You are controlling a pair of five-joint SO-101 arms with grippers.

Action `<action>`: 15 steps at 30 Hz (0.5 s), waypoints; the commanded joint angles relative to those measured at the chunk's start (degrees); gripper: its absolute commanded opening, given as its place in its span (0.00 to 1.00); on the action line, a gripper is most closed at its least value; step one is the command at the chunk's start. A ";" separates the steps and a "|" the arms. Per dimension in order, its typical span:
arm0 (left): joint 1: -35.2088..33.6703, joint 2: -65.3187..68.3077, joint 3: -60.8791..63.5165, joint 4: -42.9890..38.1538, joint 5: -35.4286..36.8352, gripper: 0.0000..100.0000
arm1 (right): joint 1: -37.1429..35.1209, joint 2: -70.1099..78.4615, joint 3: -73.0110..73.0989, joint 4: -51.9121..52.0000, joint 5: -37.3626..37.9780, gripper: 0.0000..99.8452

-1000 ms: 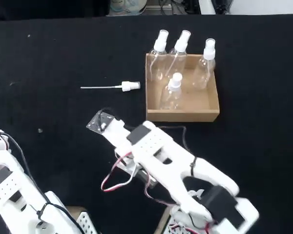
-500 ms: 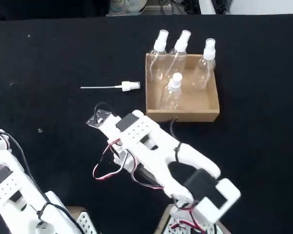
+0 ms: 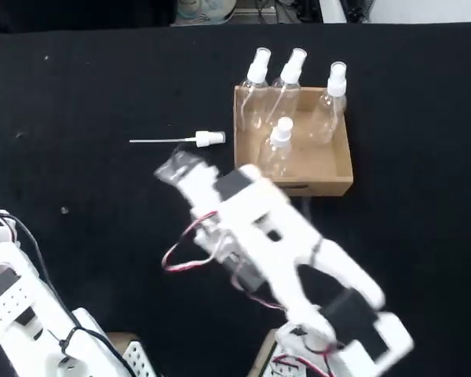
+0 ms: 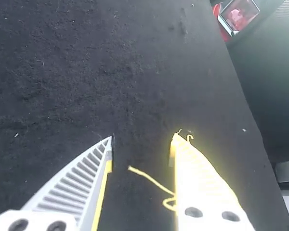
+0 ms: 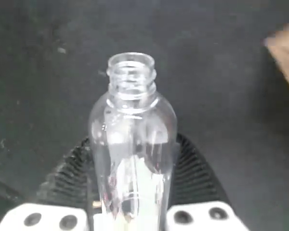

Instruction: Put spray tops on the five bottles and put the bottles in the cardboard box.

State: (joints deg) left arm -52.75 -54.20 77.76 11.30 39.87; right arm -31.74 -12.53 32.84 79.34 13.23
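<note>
Currently the right gripper [image 5: 132, 149] pinches the uncapped 5th bottle [image 5: 132, 96], so the loose spray top [image 3: 207, 139] beside the cardboard box [image 3: 330, 187] must next go onto its neck.

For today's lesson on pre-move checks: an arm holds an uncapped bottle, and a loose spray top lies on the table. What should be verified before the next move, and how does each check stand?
1. Bottle held in the right gripper: ok, a finger sits on each side of it.
2. Bottle neck open, ready for a top: ok.
3. Spray top lying free on the table, left of the cardboard box: ok.
4. Left gripper open and empty: ok.
5. Room in the box beside the four capped bottles: ok, bare floor shows.
6. Left gripper near the spray top: not yet.
</note>
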 commanded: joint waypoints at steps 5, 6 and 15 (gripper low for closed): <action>2.68 -0.79 -3.12 0.35 0.09 0.19 | 19.87 -22.73 0.04 14.42 8.62 0.01; 3.03 -0.79 -3.12 0.35 0.09 0.19 | 23.56 -24.66 0.13 15.56 10.55 0.01; 13.67 -0.26 -6.55 8.09 -11.34 0.19 | 56.18 -21.23 -0.13 7.03 18.90 0.01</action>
State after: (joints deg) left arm -45.71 -54.20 77.76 13.32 34.07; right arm 16.09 -36.53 33.36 90.68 31.43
